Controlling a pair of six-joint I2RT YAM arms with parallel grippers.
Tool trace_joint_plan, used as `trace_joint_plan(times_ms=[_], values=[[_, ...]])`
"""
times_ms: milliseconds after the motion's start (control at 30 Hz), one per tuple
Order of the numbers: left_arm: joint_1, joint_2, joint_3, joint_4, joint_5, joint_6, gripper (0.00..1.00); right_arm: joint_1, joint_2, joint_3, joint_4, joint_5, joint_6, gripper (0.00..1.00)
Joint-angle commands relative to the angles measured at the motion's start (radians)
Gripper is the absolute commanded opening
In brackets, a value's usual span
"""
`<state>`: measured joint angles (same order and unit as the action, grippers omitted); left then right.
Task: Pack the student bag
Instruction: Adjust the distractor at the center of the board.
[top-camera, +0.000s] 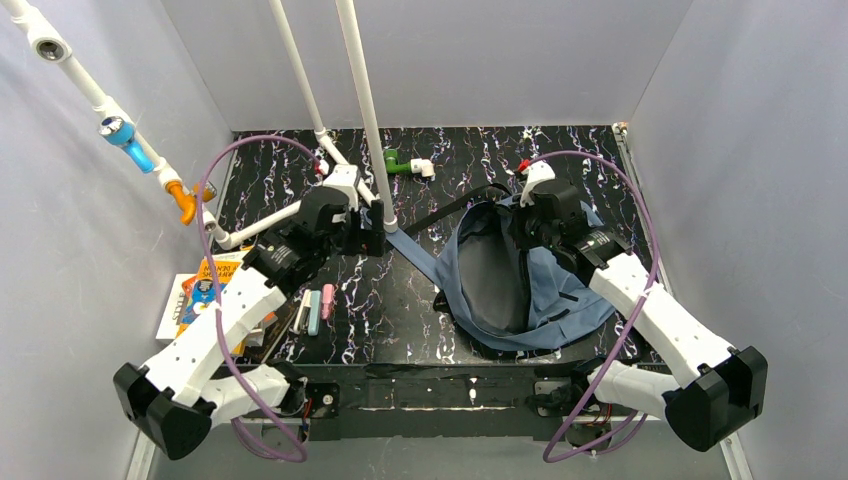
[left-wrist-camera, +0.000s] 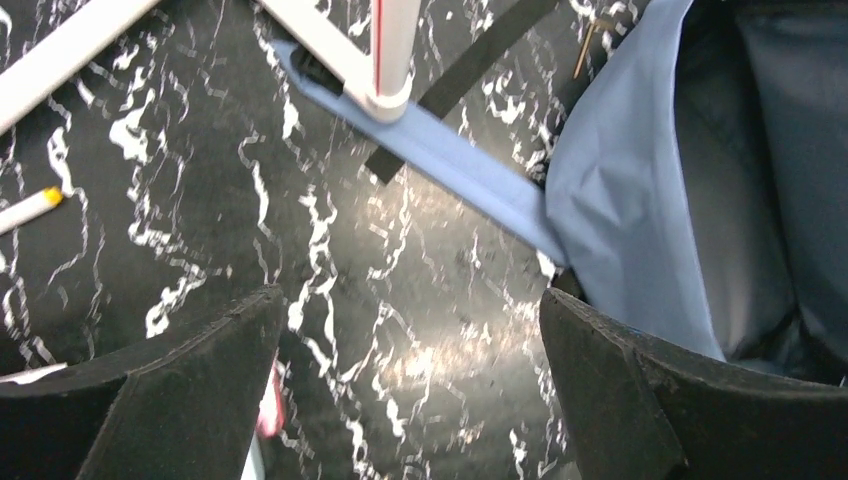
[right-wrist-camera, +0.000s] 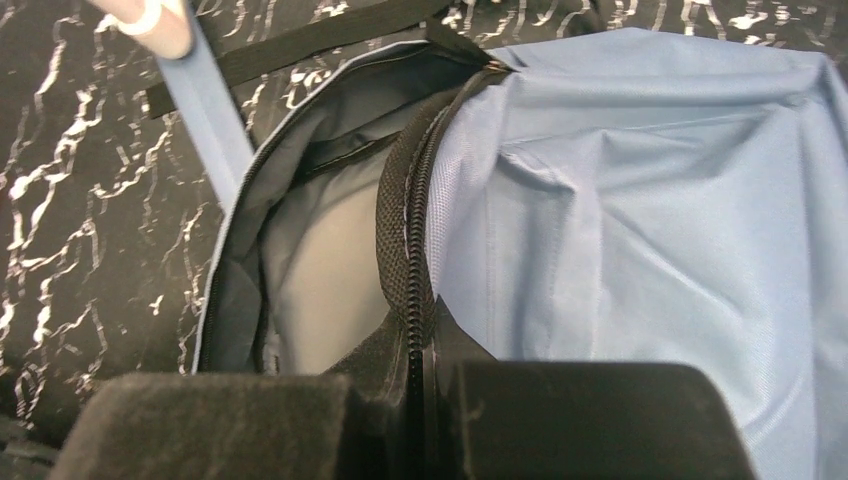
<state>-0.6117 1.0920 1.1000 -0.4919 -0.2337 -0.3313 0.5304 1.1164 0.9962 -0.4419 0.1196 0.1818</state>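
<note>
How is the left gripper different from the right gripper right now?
The left gripper is wide open, but the right gripper is shut. The left gripper holds nothing, while the right gripper pinches the black zipper edge of the student bag. The left gripper hangs over the table beside the bag; the right gripper sits at the bag's open mouth. Both have black fingers.

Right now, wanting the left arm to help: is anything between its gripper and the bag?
A white post stands on the strap just ahead of the left gripper; from under it, the blue strap runs across the table to the bag.
</note>
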Motion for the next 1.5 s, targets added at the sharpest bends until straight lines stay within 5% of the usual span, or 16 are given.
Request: trace_joint_plan(times_ms=[0, 167, 400, 633, 900, 1133, 1333, 1467], values=[[0.006, -0.078, 0.018, -0.223, -0.029, 0.018, 0.99, -0.003, -0.009, 0.012, 0.017, 0.172, -0.027, 0.01], [0.013, -0.107, 0.022, -0.320, -0.082, 0.023, 0.99, -0.003, 0.078, 0.083, -0.065, 0.391, -0.136, 0.01], [0.019, -0.138, 0.024, -0.339, -0.082, -0.049, 0.99, 0.001, 0.149, 0.155, -0.101, 0.476, -0.279, 0.08], [0.020, -0.165, 0.056, -0.353, -0.091, -0.059, 0.99, 0.069, 0.115, 0.160, -0.073, 0.193, -0.141, 0.67], [0.020, -0.269, 0.157, -0.356, -0.079, -0.067, 0.99, 0.245, 0.025, 0.226, -0.067, 0.267, 0.181, 0.98], [0.020, -0.347, 0.214, -0.359, -0.099, -0.042, 0.99, 0.426, 0.049, 0.127, 0.240, 0.159, 0.458, 0.98], [0.023, -0.242, 0.177, -0.491, -0.369, 0.018, 0.99, 0.587, 0.198, 0.072, 0.514, 0.149, 0.506, 0.98], [0.061, -0.172, 0.137, -0.510, -0.449, 0.066, 0.99, 0.653, 0.322, 0.108, 0.527, 0.121, 0.505, 0.98]])
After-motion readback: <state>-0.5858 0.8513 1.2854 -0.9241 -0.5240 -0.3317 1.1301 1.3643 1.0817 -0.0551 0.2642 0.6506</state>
